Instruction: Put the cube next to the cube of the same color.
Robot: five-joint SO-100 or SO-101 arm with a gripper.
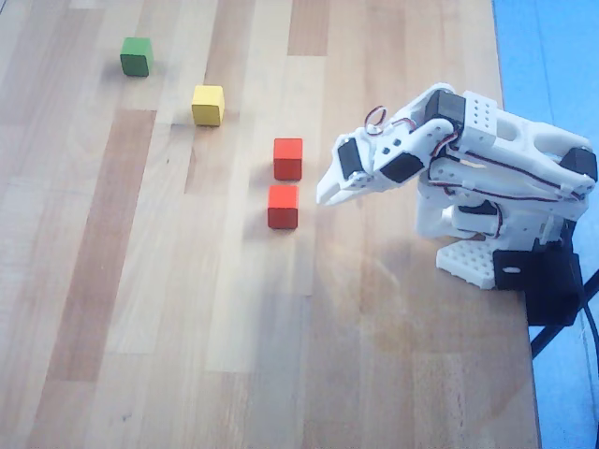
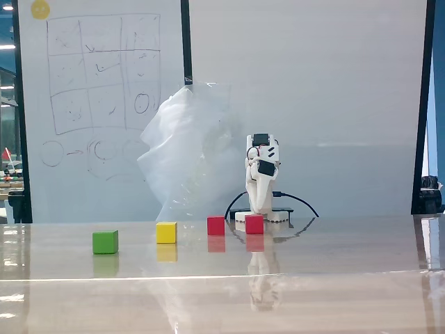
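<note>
Overhead view: light wooden plank tabletop (image 1: 234,355) carries four small cubes in a loose diagonal line. From upper left: a green wooden cube (image 1: 136,56), a yellow wooden cube (image 1: 208,105), then two red wooden cubes. The upper red cube (image 1: 288,158) and the lower red cube (image 1: 283,207) sit just beside each other, a narrow gap between them, not touching. Green and yellow stand apart from each other and from the red pair.

The white 3D-printed arm with black servos (image 1: 487,159) is bolted at the right edge of the tabletop and folded low. Its end effector (image 1: 328,193) points left, tip near the lower red cube, just to that cube's right and clear of it. Nothing is between the fingers. They look drawn together to a single point from above, but the gap is not resolved, so I cannot tell for certain whether they are closed.

Fixed view, low and across the tabletop (image 2: 222,292): same order left to right, green cube (image 2: 105,241), yellow cube (image 2: 166,232), red cube (image 2: 216,225), second red cube (image 2: 254,223). Arm (image 2: 262,174) stands behind the red pair, end effector (image 2: 261,207) pointing down towards the second red cube. A crumpled clear plastic sheet (image 2: 188,153) and a whiteboard with marker sketches (image 2: 97,90) sit behind.
</note>
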